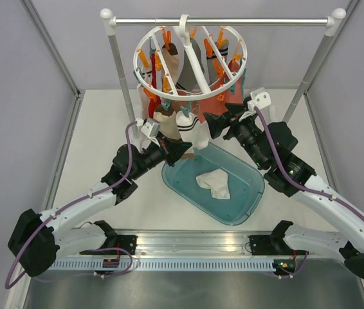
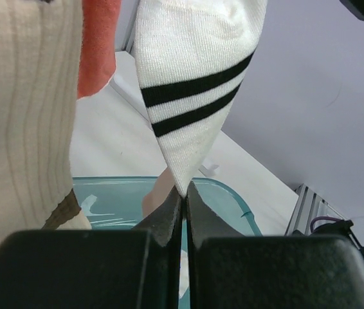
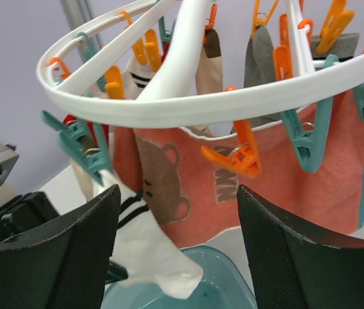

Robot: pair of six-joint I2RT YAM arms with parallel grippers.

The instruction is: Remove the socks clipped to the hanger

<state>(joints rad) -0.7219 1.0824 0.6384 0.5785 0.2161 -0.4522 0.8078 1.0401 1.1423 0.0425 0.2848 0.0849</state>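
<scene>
The white ring hanger (image 1: 148, 46) hangs by its hook from the rail, with orange and teal clips holding several socks. My left gripper (image 1: 186, 149) is shut on the lower tip of a white sock with two dark stripes (image 1: 192, 132). In the left wrist view the fingers (image 2: 169, 215) pinch that sock (image 2: 195, 77), which is stretched taut upward. My right gripper (image 1: 215, 123) is open and empty, just below the ring's near rim (image 3: 201, 103). Between its fingertips (image 3: 98, 212) I see the coral cloth with a brown bear.
A teal bin (image 1: 253, 193) sits under the hanger with one white sock (image 1: 215, 183) in it. A coral cloth with a brown bear (image 3: 246, 193) hangs right in front of my right gripper. A beige sock (image 2: 21, 129) hangs left of the left gripper. The metal rail stand (image 1: 259, 21) spans the back.
</scene>
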